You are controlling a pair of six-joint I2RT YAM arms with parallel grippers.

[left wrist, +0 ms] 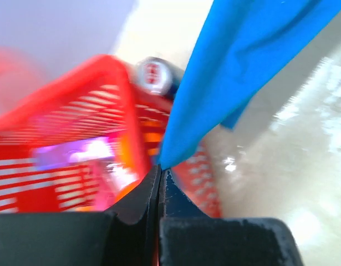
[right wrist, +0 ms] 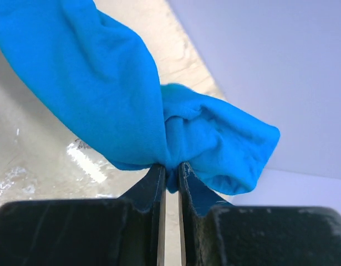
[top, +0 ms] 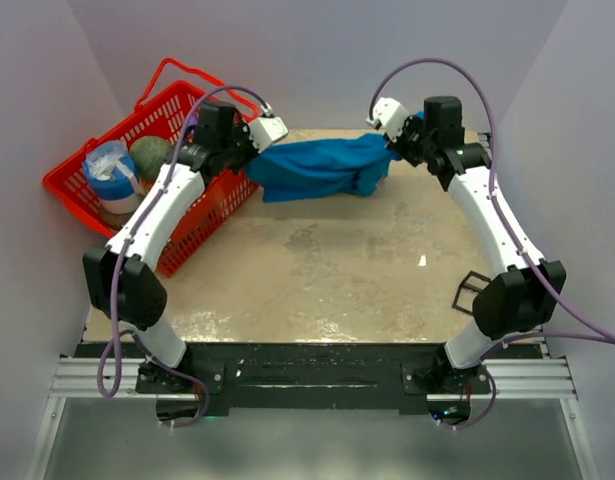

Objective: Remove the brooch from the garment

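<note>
While looking down from above, meets first a sandy, mottled table (top: 317,270) boxed in by pale walls. Next in size, finds the garment (top: 322,165) at the far edge of that table: bright blue, bunched into a sagging band and strung between the two arms, its middle folds low over the surface, though cannot tell whether touching. Left of it, sees a red basket (top: 212,205) of plastic mesh against the left wall, just beside the garment's left end. Inside, makes out a green rounded thing (top: 150,152) and a white-and-blue roll (top: 112,172) side by side; from the left wrist, blurred, also a round tin end with a red label (left wrist: 153,76). Pinches a corner of the blue cloth in the left gripper (left wrist: 160,170), fingers pressed together, with the fabric's tip caught right at their ends and the rest rising up and to the right. Clamps a thick gathered fold in the right gripper (right wrist: 171,169), fingers nearly together with only cloth between, and a puffed lobe of fabric bulging to the right. Near the right arm's elbow, notes a small black wire frame (top: 472,290) lying on the table, well apart from the garment. As for the brooch, cannot make it out in any view, either hidden or too small to tell
</note>
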